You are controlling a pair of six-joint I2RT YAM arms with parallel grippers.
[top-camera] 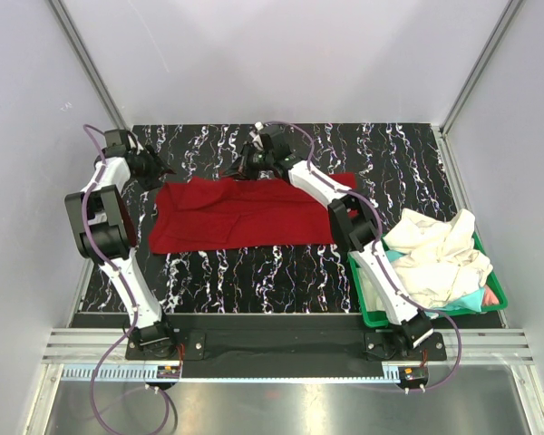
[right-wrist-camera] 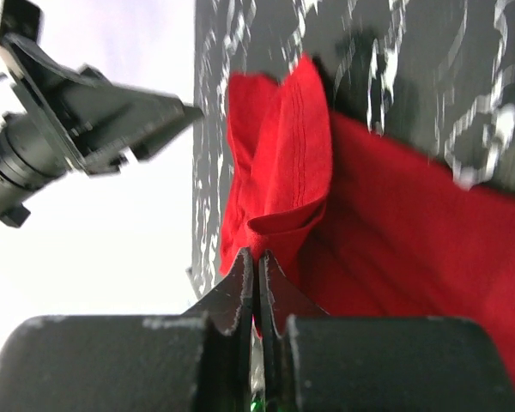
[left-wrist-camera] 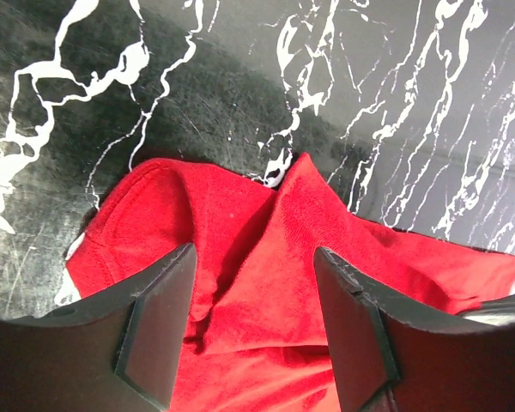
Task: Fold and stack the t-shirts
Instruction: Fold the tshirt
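Top view: red t-shirt (top-camera: 245, 213) lies spread, wide side to side, in the middle of the table (top-camera: 281, 272). My left tool (top-camera: 150, 169) is at the shirt's 10 o'clock corner; my right tool (top-camera: 247, 163) is at its 12 o'clock edge. From here I cannot tell how either tool's jaws stand.

Left wrist view: jaws apart, with a rumpled corner of the red cloth under the gap. Both fingers are over the cloth; I cannot tell whether they touch.

Right wrist view: jaws together, clamped on a raised fold of the red shirt's hemmed edge. The fold stands up from the table, which the top view does not show.

Only the top view shows the green bin (top-camera: 374, 317) at 4 o'clock on the table. It holds crumpled cream-white t-shirts (top-camera: 440, 258), with a teal t-shirt (top-camera: 471, 297) and a pinkish t-shirt (top-camera: 492, 294) showing at its 5 o'clock corner.
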